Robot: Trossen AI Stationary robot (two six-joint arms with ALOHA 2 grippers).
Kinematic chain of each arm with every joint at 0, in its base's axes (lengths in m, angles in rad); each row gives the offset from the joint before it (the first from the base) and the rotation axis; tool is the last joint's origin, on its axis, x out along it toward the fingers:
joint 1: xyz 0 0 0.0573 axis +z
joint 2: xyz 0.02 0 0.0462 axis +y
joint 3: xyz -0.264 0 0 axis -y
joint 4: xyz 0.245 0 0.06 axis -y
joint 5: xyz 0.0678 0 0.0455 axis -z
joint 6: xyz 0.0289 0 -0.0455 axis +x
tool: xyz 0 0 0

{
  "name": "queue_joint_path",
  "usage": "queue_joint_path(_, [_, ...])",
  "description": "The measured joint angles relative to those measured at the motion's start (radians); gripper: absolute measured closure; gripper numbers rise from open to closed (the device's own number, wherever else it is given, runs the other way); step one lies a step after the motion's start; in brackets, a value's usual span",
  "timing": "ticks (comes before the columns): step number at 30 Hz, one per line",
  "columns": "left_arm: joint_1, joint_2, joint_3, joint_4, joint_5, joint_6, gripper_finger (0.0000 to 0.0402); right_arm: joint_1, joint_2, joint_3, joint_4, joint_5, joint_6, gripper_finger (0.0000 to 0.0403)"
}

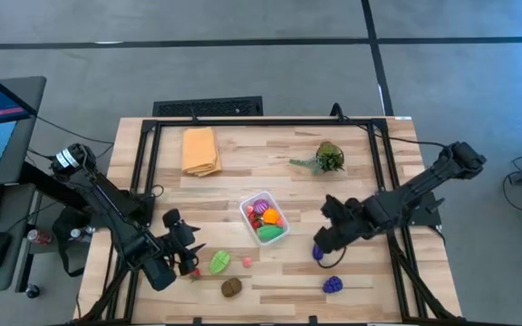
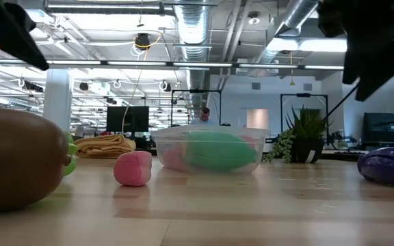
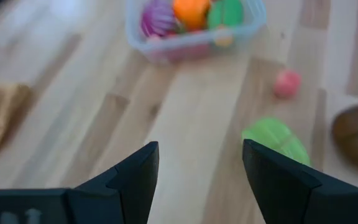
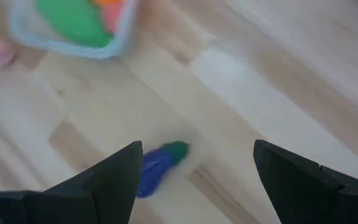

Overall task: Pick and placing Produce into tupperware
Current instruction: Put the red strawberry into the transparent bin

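Both tools gape empty as we see them: left tool [image 1: 187, 254] beside the green piece [image 1: 219, 263], right tool [image 1: 323, 243] above the blue piece [image 1: 318, 253].

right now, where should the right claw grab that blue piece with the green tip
Across the blue body, not the narrower green tip, coming straight down from above. It lies flat and elongated on bare table, clear of the tupperware; the open right claw is nearest.

The pale wooden surface [image 1: 370, 181] carries a clear tupperware [image 1: 246, 209], a folded orange cloth [image 1: 199, 149], a plant sprig [image 1: 326, 158], and loose green [image 1: 219, 263], pink [image 1: 246, 262], brown [image 1: 231, 287], blue [image 1: 317, 251] and purple [image 1: 333, 284] produce.
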State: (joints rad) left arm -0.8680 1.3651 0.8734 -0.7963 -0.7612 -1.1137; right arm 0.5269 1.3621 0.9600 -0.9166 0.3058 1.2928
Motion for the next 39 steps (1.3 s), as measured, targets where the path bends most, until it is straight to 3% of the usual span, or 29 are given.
queue_joint_path(8, [0.000, 0.000, 0.000, 0.063, 0.131, 0.025, 0.0178, 0.114, 0.000, 0.000, -0.220, 0.066, 0.312, 0.0075])
queue_joint_path(11, [0.000, 0.000, 0.000, 0.090, 0.228, 0.052, 0.0178, 0.153, 0.000, 0.000, -0.262, 0.071, 0.390, 0.0075])
queue_joint_path(17, [0.000, 0.000, 0.000, 0.124, 0.429, 0.055, 0.0178, 0.213, 0.000, 0.000, -0.314, 0.144, 0.427, 0.0075])
queue_joint_path(24, [0.000, 0.010, 0.000, 0.187, 0.485, 0.074, 0.0178, 0.227, 0.000, 0.000, -0.392, 0.169, 0.428, 0.0075])
queue_joint_path(34, [0.057, 0.072, -0.001, 0.137, 0.557, -0.395, 0.0178, 0.253, 0.000, 0.000, -0.419, 0.196, 0.462, 0.0075])
queue_joint_path(39, [0.084, 0.136, -0.001, 0.179, 0.644, -0.541, 0.0178, 0.251, 0.001, 0.000, -0.452, 0.197, 0.455, 0.0075])
